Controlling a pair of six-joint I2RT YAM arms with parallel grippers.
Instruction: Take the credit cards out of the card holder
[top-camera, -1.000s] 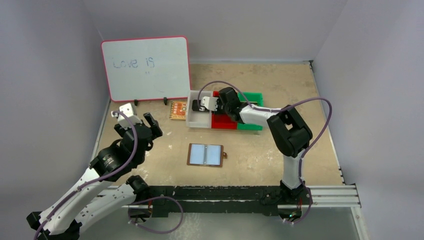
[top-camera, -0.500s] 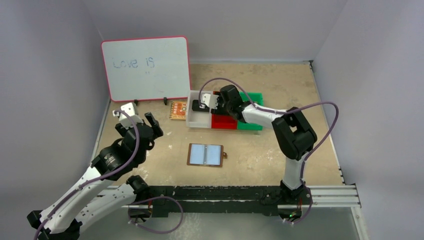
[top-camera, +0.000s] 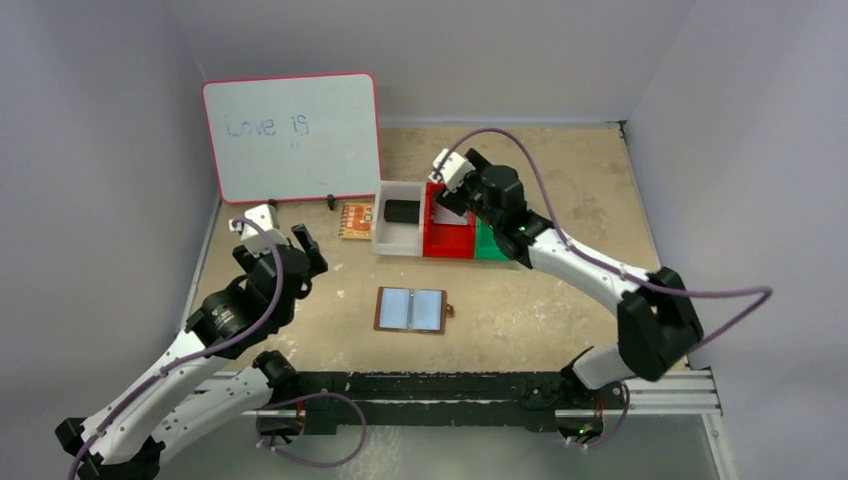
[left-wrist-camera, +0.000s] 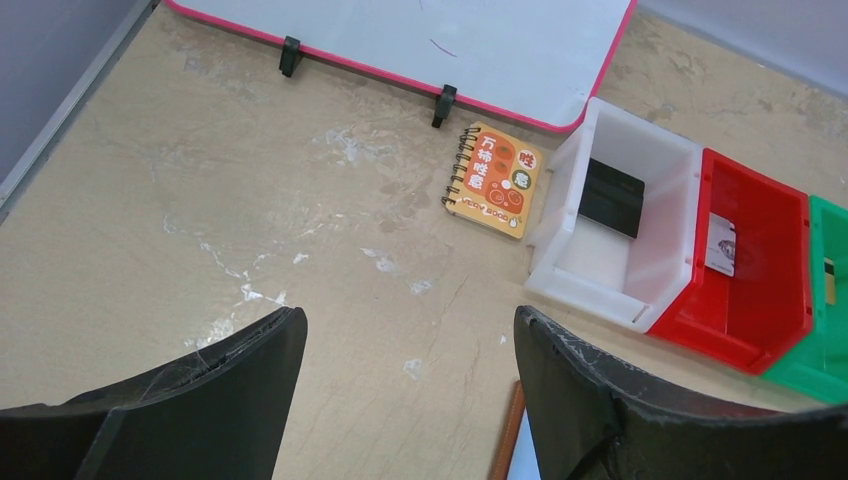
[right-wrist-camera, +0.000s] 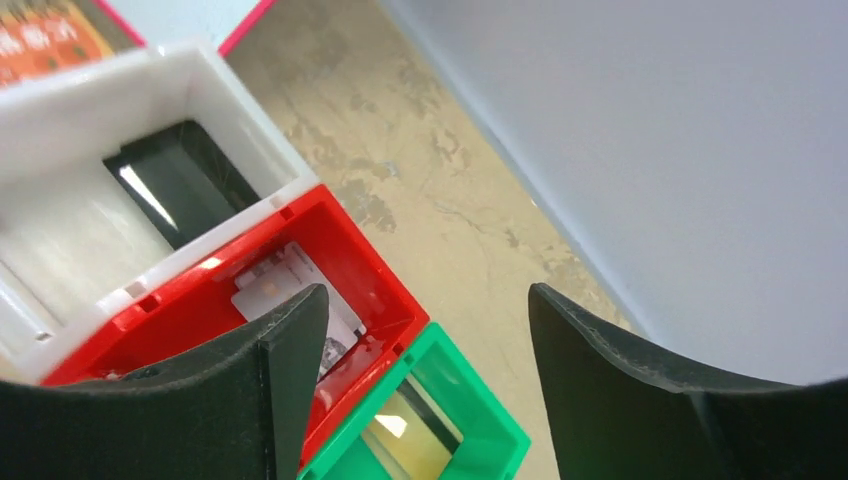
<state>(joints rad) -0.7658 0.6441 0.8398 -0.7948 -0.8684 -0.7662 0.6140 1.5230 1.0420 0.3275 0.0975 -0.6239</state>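
The card holder (top-camera: 410, 309) lies open and flat on the table, showing two pale blue panels; only its brown edge (left-wrist-camera: 508, 440) and a strip of blue panel show in the left wrist view. One black credit card (top-camera: 400, 210) (left-wrist-camera: 612, 197) (right-wrist-camera: 180, 180) lies in the white bin (top-camera: 385, 240). A pale card (left-wrist-camera: 721, 243) (right-wrist-camera: 285, 290) sits in the red bin (top-camera: 447, 240). Another card (right-wrist-camera: 410, 430) rests in the green bin (top-camera: 488, 247). My right gripper (top-camera: 462, 200) (right-wrist-camera: 428, 300) hovers open and empty above the red and green bins. My left gripper (top-camera: 285, 250) (left-wrist-camera: 410, 320) stands open and empty, left of the holder.
A whiteboard (top-camera: 292, 135) stands at the back left on two small feet. An orange spiral notebook (top-camera: 356, 220) (left-wrist-camera: 495, 180) lies between the whiteboard and the white bin. Grey walls close in on both sides.
My right gripper has let go of the black card in the white bin, opened wider, and risen back and to the right over the red bin. The left arm barely moved.
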